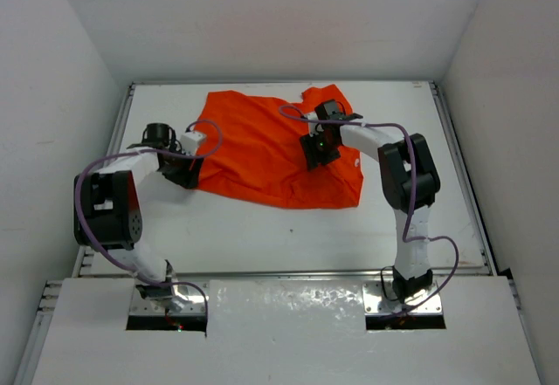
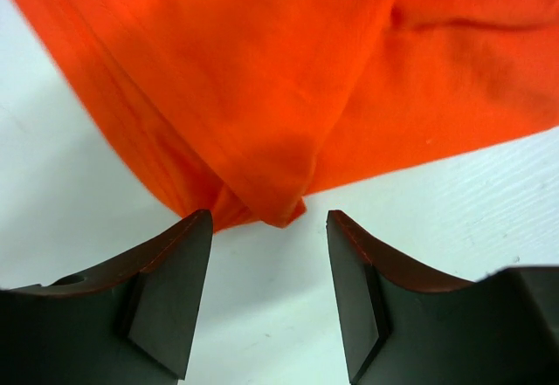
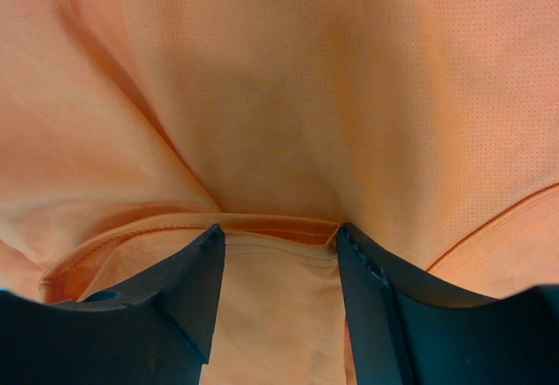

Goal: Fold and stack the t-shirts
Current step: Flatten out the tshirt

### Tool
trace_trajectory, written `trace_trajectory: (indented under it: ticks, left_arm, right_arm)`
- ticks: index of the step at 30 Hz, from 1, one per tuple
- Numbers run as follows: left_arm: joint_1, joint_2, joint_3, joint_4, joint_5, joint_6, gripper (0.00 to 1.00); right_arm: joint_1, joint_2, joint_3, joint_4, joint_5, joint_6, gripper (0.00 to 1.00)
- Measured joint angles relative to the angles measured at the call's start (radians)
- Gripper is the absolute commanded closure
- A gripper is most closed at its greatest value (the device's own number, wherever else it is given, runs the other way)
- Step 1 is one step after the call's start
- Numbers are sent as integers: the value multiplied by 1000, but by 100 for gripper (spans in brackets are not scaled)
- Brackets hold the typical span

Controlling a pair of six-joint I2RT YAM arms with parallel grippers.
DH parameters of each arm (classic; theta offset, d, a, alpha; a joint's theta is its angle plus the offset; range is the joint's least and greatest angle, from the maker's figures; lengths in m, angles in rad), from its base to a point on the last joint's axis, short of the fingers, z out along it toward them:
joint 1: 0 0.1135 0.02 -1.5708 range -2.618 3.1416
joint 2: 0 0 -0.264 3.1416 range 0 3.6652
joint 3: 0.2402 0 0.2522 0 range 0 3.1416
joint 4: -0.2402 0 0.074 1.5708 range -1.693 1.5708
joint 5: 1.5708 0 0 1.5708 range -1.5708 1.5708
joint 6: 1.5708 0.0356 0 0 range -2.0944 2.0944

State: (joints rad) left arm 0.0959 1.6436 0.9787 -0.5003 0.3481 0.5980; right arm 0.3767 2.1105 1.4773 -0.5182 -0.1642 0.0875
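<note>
Flanking a rumpled orange-red t-shirt [image 1: 262, 149] on the white table [image 1: 262, 237], two grippers sit low with their jaws apart.

The t-shirt lies spread but wrinkled over the far half of the table, near the middle, with part of the cloth folded over itself. The left gripper [image 1: 186, 172] is at the shirt's near-left corner. In its wrist view the jaws stand wide apart with nothing between them, and the pointed corner of the cloth rests on the table just ahead of the gap. The right gripper [image 1: 316, 151] is down over the shirt's right part (cloth fills its whole wrist view). Its jaws are spread too, and a stitched hem [image 3: 262, 224] runs across from one fingertip to the other. Whether those fingers press on the fabric or only hang close above it, I cannot tell.
</note>
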Motion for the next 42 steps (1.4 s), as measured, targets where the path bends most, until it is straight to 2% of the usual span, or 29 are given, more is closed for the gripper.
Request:
trace_trajectory:
  ticks: [8, 11, 13, 16, 19, 20, 25, 29, 34, 36, 39, 42]
  left_arm:
    - [-32, 15, -26, 68, -33, -19, 47]
    - [-35, 15, -40, 109, -43, -31, 59]
    - [-35, 15, -50, 128, -57, -41, 62]
    - [-36, 21, -52, 146, -68, -49, 71]
    - [-36, 39, -55, 159, -73, -54, 87]
    - [-36, 43, -59, 161, -75, -58, 99]
    - [-36, 47, -68, 163, -76, -71, 100]
    - [-36, 45, -43, 137, -75, -80, 100]
    - [-34, 31, 79, 84, -60, -90, 100]
    - [-29, 32, 161, 68, -42, -104, 100]
    - [-27, 87, 385, 19, -10, -144, 100]
    - [-22, 229, 746, 0, 28, -204, 100]
  right_arm:
    - [1, -14, 0, -9, 7, -18, 47]
    - [1, -14, -2, -10, 7, -22, 47]
    - [1, -17, -14, -9, 8, -27, 47]
    - [1, -17, -27, -12, 8, -34, 49]
    - [1, -17, -28, -10, 8, -42, 64]
    - [1, -17, -28, -8, 8, -45, 74]
    - [5, -17, -28, 15, 16, -44, 99]
    - [6, -30, -41, 54, 24, -39, 100]
    - [4, -102, -40, 76, 50, -39, 100]
    - [-10, -120, 17, 68, 52, -39, 100]
    - [-53, -53, 279, 0, 39, -22, 100]
    - [-146, 66, 679, 4, 14, 47, 100]
